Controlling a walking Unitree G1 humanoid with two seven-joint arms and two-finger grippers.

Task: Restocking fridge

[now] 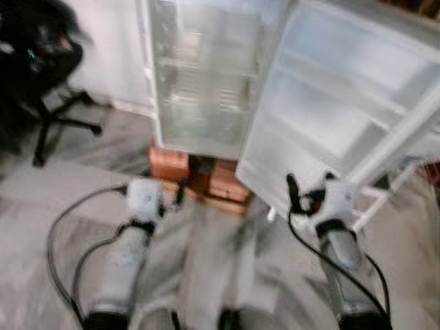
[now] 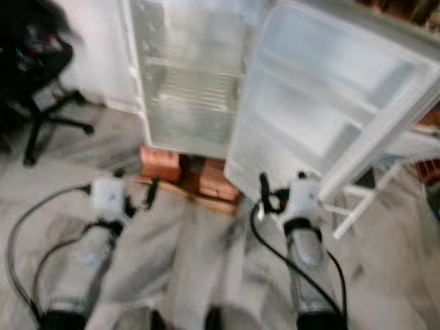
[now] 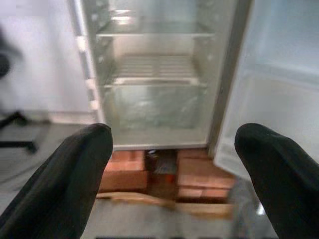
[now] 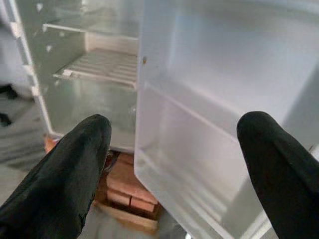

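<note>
**Robot faces open fridge, grippers spread and holding nothing**

Two silver forearms reach forward and low over the grey floor (image 1: 206,275), roughly parallel, black cables looping back from each wrist. Both wrist views show the black fingers well apart with nothing between them: the left gripper (image 3: 174,174) is aimed at the cabinet's lower compartment, the right gripper (image 4: 172,169) at the inner face of the door.

Ahead and beyond both grippers, apart from them, stands the fridge (image 1: 203,75), tall and upright, its open front facing the robot. Wire shelves (image 3: 154,67) run level across its pale interior, above a clear bottom compartment. The fridge door (image 1: 344,103) is swung wide to the right, tilting across the head views, its inner racks turned toward the robot; its near lower corner sits just beyond the right gripper.

Red bricks (image 1: 168,165) on a wooden board lift the cabinet off the floor. A black office chair (image 1: 41,75) stands at far left. Both head views are blurred.
</note>
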